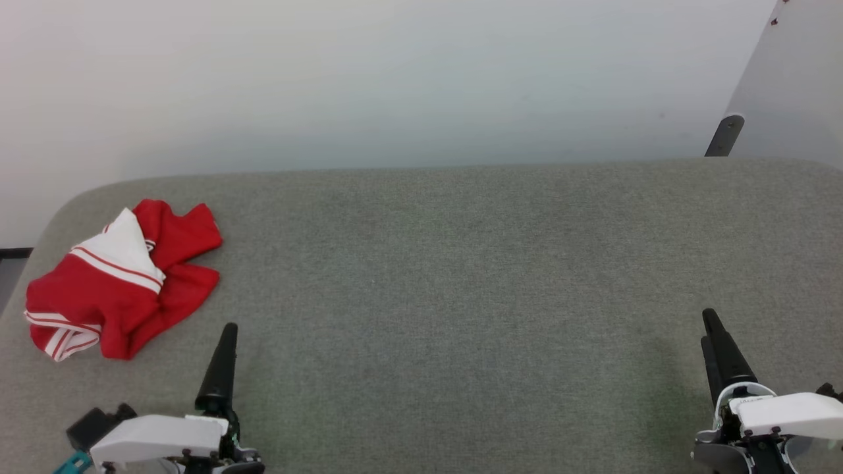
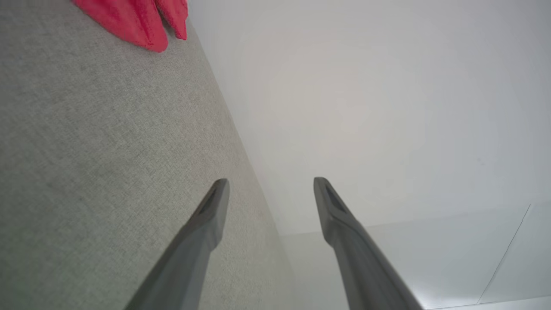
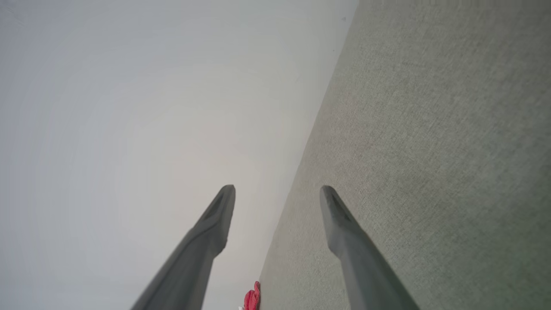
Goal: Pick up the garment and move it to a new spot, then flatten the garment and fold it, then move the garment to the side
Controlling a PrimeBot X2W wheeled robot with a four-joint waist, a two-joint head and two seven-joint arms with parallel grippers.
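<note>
Lying crumpled, the garment [image 1: 122, 283] sits on the table [image 1: 461, 263].

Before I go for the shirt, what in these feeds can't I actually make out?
Garment print: in the head view it lies crumpled and folded on itself, hiding any lettering or number.
Garment outline: the left wrist view cuts it off at the top edge; the right wrist view has a tiny red sliver at the bottom edge.
Left gripper gap: in the head view it is edge-on, one finger hiding the other.
</note>
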